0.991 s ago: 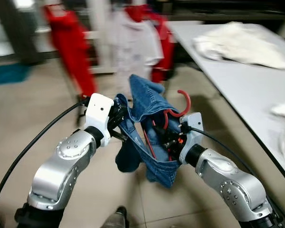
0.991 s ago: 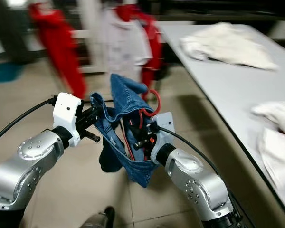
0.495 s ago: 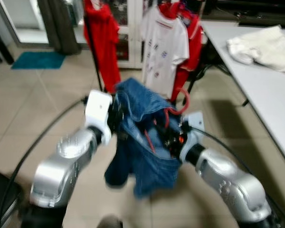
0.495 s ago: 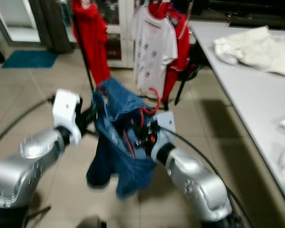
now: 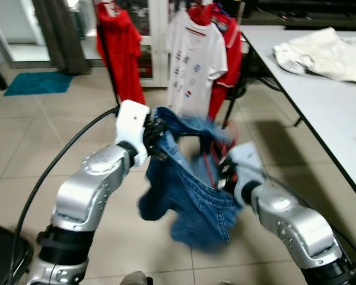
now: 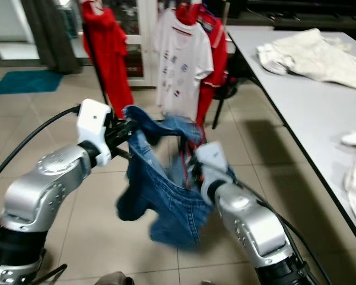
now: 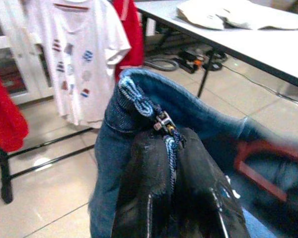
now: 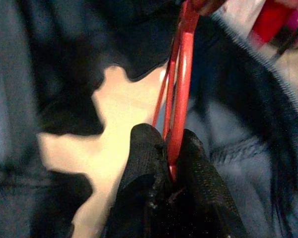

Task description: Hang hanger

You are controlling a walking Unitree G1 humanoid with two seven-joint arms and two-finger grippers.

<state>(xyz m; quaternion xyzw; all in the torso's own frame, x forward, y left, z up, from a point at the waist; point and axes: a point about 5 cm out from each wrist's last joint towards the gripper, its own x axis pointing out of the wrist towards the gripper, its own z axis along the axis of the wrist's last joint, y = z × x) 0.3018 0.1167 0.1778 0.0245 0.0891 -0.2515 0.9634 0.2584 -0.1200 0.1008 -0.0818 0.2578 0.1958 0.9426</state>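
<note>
Right wrist view has the right pincer (image 8: 170, 163) pressed together on the thin red hanger (image 8: 181, 84), whose wire runs up between the two black fingers (image 8: 144, 163). The left pincer (image 7: 171, 163) is clamped on the waistband of the denim garment (image 5: 193, 202), just beside a metal button. That garment hangs between the two pincers, sagging below both.

The hanger looks light and stiff, thin enough to twist in a narrow grip, so holding it near the neck under the hook seems wise. The denim is soft, limp and fairly heavy; it will swing and drag the hanger sideways, so a hold on the thick waistband seam should be firmer than on loose cloth.

Beyond the pincers stands a clothes rack (image 5: 110, 65) with a red garment (image 5: 121, 53) and a white T-shirt (image 5: 193, 59) already hung. To the right of the right pincer runs a pale desk (image 5: 320, 101) carrying crumpled white cloths (image 5: 320, 53). Below the pincers is a glossy tiled floor (image 5: 35, 148), with a teal mat (image 5: 35, 83) far off to the left.
</note>
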